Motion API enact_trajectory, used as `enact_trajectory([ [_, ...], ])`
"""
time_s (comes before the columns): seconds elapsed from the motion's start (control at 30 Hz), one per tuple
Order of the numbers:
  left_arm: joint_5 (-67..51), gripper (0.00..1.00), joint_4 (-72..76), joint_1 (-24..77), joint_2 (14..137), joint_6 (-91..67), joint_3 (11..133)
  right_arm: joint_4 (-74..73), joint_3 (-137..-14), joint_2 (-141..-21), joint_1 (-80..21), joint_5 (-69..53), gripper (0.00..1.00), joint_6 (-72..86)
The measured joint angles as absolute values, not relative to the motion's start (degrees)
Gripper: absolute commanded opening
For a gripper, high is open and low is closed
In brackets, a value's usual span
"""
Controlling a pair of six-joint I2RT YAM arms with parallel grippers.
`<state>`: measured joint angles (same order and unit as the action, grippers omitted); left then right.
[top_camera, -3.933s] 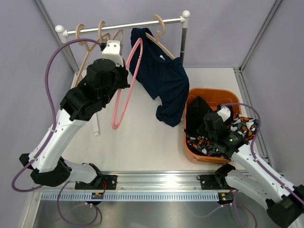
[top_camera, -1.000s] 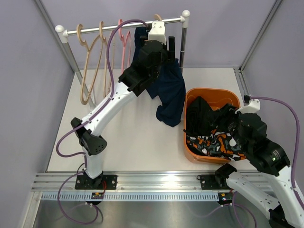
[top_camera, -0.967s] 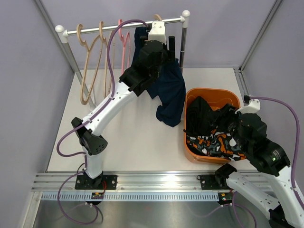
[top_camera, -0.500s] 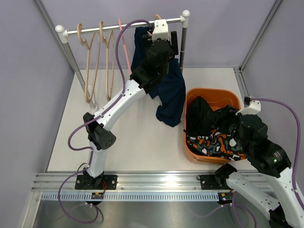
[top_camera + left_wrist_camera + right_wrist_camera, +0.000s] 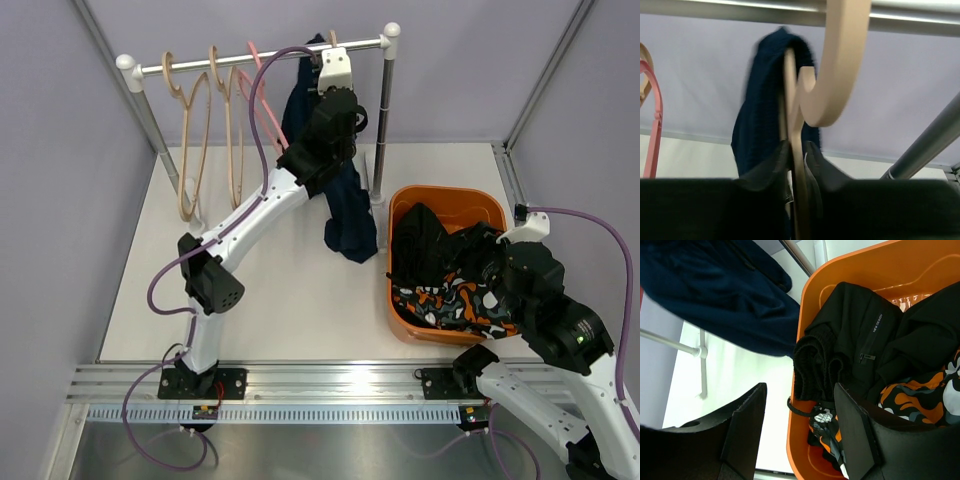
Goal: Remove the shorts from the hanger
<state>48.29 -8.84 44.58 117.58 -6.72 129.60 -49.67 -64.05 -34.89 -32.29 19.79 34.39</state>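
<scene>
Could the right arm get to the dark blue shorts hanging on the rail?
Probably yes, at the hem. The right arm, jaws open and empty, hovers over the orange plastic tub, and the navy cloth shorts hang just past its rim. The left arm grips the pale wooden hanger.

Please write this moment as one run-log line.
left fingers: shut on wooden hanger on rail | navy shorts: draped on that hanger | right fingers: open above orange bin | patterned shorts: in bin
</scene>
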Motion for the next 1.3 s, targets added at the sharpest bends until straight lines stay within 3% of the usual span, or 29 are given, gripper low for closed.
enact_trajectory([
  [0.13,47.16,0.0,-10.24,43.92,115.59,-6.28,127.7,-49.63,-64.05,-34.87,-32.29,19.55,0.64,34.39],
  [0.97,30.81,0.0,-32.03,43.05,99.74,-2.17,128.44,-47.66,-63.88,-38.22,-32.29,18.85,0.65,33.54],
  [1.3,21.82,0.0,-45.95,44.66,90.52,-3.88,121.23,-44.03,-71.22,-49.63,-32.58,13.69,0.65,32.8],
])
